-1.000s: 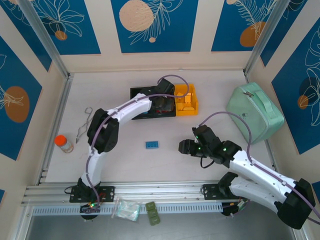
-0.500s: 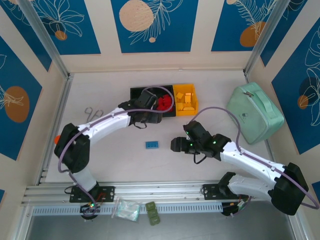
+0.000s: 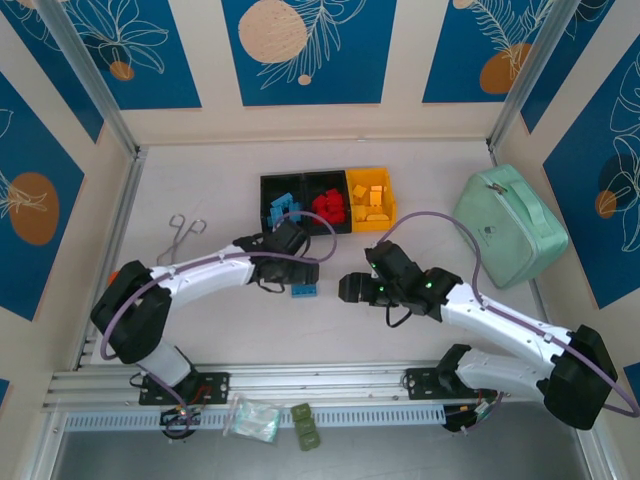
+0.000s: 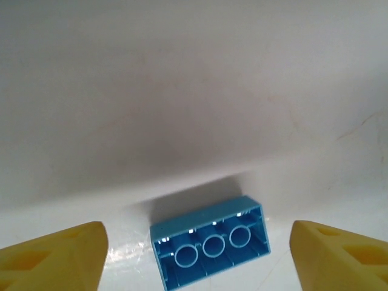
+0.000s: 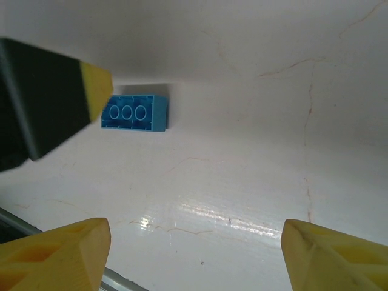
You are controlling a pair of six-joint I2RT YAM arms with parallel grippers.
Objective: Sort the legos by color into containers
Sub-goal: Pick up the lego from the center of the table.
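Since the left claw (image 4: 200, 257) has its fingers spread wide, one yellow tip in each lower corner of the left wrist view and nothing pinched, the light blue lego (image 4: 210, 248) lies loose on the counter (image 4: 182, 91) at lower centre. It sits between the tips and touches neither.

The step in hand looks like the pick. To do it well, I judge the claw should first centre over the brick and then come straight down. The brick sits a little skewed to the line between the fingers (its hollow side, with three round tubes, faces the camera). A small wrist turn would therefore set the pads on two flat walls rather than on corners. A gentle close should stop it squirting out.

In the top view the right claw (image 3: 345, 290), also spread and empty, hangs just right of the brick and is best left out of the way. The containers (image 3: 265, 195) sit at upper centre; the leftmost black one holds blue legos (image 3: 280, 208), so this brick belongs there.
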